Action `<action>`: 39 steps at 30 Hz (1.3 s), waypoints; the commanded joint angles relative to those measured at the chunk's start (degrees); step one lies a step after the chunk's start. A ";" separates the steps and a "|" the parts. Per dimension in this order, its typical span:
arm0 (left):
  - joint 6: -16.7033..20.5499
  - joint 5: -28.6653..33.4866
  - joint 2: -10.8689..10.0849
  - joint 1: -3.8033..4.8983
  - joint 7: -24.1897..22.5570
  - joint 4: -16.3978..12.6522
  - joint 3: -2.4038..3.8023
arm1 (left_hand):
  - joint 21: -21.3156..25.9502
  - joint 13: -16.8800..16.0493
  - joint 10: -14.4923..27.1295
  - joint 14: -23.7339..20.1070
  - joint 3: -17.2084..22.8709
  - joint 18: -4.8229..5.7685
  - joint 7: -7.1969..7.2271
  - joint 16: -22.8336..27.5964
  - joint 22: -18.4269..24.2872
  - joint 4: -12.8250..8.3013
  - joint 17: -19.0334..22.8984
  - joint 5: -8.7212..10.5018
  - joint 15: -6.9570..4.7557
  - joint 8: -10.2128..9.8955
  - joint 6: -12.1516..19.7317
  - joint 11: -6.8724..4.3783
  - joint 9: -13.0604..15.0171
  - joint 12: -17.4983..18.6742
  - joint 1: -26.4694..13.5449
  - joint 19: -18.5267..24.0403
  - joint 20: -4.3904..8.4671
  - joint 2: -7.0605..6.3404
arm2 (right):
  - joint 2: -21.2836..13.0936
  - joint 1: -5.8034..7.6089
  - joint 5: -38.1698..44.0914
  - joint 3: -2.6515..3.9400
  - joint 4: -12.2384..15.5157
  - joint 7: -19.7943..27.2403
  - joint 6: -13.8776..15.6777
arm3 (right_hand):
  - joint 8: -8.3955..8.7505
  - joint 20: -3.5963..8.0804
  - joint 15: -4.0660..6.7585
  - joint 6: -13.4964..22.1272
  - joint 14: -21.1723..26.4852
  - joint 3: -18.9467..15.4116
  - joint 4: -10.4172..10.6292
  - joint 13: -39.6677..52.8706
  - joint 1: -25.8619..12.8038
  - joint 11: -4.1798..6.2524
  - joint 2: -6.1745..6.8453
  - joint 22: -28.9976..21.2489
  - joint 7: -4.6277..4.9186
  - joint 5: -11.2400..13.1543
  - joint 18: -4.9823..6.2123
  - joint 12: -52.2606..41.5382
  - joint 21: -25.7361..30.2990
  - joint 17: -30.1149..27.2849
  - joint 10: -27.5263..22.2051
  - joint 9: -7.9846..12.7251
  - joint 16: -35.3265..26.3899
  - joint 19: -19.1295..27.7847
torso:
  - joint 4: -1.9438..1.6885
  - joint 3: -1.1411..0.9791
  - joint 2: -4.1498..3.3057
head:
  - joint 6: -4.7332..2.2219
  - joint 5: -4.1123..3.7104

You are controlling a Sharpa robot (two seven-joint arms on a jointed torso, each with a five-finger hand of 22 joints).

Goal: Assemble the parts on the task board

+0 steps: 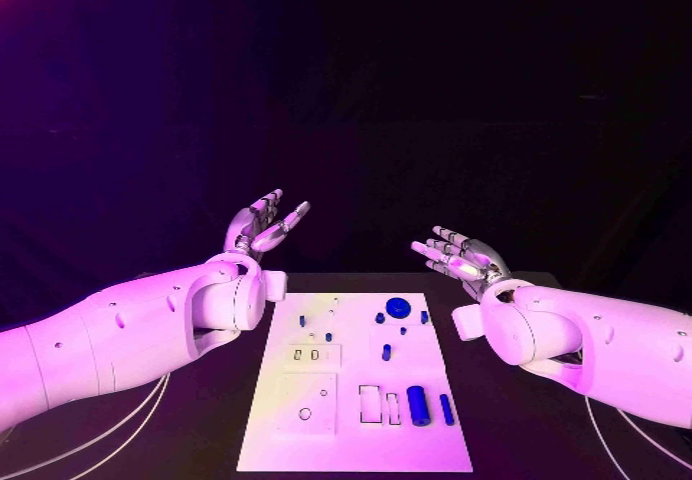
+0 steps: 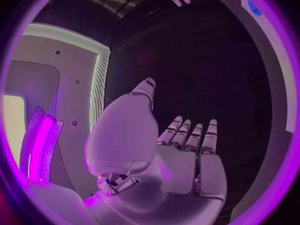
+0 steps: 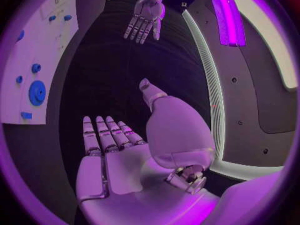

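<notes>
Both hands raised off the board, open way down to it

The left hand [image 1: 268, 226] and the right hand [image 1: 462, 257] hang above the far end of the black table [image 1: 216, 400], fingers spread and holding nothing, well apart from each other, with an open gap between them over the far edge of the task board [image 1: 289, 420]. Nothing stands high above the board's surface. On it, the obstacles are low: a round blue disc [image 1: 397, 305] and small blue pegs near the far end, a thick blue cylinder [image 1: 417, 404] and a thin blue rod [image 1: 446, 406] lying beside each other toward the near right corner. The board's near left part holds a flat white plate with two round holes.
</notes>
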State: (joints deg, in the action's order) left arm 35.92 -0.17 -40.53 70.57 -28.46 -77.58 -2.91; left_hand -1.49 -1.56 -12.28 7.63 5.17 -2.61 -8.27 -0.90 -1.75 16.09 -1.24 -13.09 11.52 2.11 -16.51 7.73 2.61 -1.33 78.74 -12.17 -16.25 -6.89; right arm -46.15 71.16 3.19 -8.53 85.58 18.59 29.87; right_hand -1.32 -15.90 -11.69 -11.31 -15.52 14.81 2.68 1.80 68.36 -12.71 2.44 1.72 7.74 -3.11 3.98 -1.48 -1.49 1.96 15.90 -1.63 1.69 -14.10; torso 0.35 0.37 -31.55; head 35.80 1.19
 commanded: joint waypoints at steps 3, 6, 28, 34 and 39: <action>-3.17 -0.86 0.13 0.10 -0.25 0.00 0.02 | -0.37 -0.11 -0.65 0.13 0.05 -0.90 -1.64 -0.34 -0.13 0.79 -0.11 -0.52 0.66 0.25 -0.72 0.10 0.10 -0.30 2.19 -0.23 -0.64 -0.20 | -0.18 1.32 3.99 -0.89 -0.58 -5.77 -10.20 | -1.66 -0.83 -0.40 -6.52 -6.80 1.22 -1.05 0.57 4.61 -0.59 -0.36 0.51 7.53 -0.26 0.72 -0.99 -1.01 0.85 6.97 -1.00 1.16 -3.69 | 0.00 0.00 -0.01 | -0.01 0.00; -3.64 -0.59 -1.51 0.12 -0.37 -0.89 0.02 | -0.38 -0.17 -1.10 0.61 -0.03 -0.90 -1.79 -0.45 -0.13 0.80 -0.20 -0.53 0.63 0.33 -1.12 0.24 0.16 -0.38 2.30 -0.14 -0.65 -0.14 | -0.49 1.76 21.08 -0.89 -2.01 -3.21 -5.28 | -3.91 -0.73 -0.28 -15.60 -16.49 1.86 -2.59 1.13 7.41 -0.62 -0.21 1.36 6.86 -0.27 2.99 -1.86 -2.57 1.93 16.46 -2.39 2.78 -13.51 | -0.04 -0.04 -0.38 | 0.87 0.26; -10.60 -2.38 -11.55 0.39 0.82 -14.27 0.37 | -16.26 -2.45 -43.40 48.07 3.41 -8.00 -5.45 -16.77 -5.66 0.32 -13.28 -0.09 -3.52 9.59 -31.26 3.04 5.43 -5.02 4.08 -39.69 2.07 2.03 | 2.05 5.69 72.85 -0.40 -6.09 -15.23 -12.13 | -9.01 10.39 11.34 -46.83 -63.91 9.31 -7.45 1.93 11.66 7.50 6.13 15.48 1.09 -0.38 5.98 -2.11 -29.47 14.62 53.26 -5.53 16.86 -59.87 | -1.42 -0.54 -5.93 | 0.31 -1.27; -13.24 -3.78 -13.51 0.36 1.57 -17.97 0.38 | -16.38 -2.40 -43.40 48.19 3.50 -7.97 -5.40 -16.90 -5.67 0.19 -13.55 -0.08 -3.57 9.56 -31.17 3.01 5.42 -4.82 4.31 -39.87 2.15 1.82 | 3.19 5.98 81.41 -0.39 -6.44 -18.23 -14.38 | -8.96 11.75 12.97 -49.16 -69.00 17.94 -4.88 2.41 9.81 9.00 9.82 54.61 -0.25 -0.30 1.71 -2.32 -63.72 29.57 58.66 -7.32 30.48 -66.39 | -2.30 -0.49 -7.28 | 0.15 -2.14; -15.64 -5.64 -14.84 0.35 2.23 -19.88 0.38 | -16.47 -2.33 -43.20 48.21 3.64 -7.94 -5.51 -17.00 -5.67 0.16 -13.84 -0.09 -3.57 9.43 -30.91 3.09 5.36 -4.50 4.50 -39.99 2.21 1.74 | 4.12 5.89 85.21 -0.39 -6.68 -20.33 -14.30 | -8.91 11.82 12.73 -48.90 -69.24 19.71 -3.70 2.54 9.43 9.19 10.74 68.36 -0.10 -0.21 -0.08 -2.12 -74.73 42.51 59.16 -9.18 45.60 -68.17 | -2.78 -0.62 -8.41 | -0.06 -2.38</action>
State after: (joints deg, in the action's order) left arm 24.45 -3.36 -55.24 70.80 -26.90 -96.89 -2.60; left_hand -17.75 -3.96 -55.32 55.50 8.40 -9.74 -12.17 -17.68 -7.36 16.20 -15.03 -13.50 8.00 11.33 -47.33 10.66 7.96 -5.98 82.57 -51.83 -13.93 -5.05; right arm -42.19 77.12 81.05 -8.94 78.93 1.65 17.75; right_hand -10.11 -4.25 0.87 -59.90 -83.30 33.64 -1.32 4.31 77.86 -3.85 12.78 63.63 7.66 -3.11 4.62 -3.79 -69.88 41.52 74.29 -10.45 43.76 -81.28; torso -1.99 -0.16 -39.00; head 35.84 -1.06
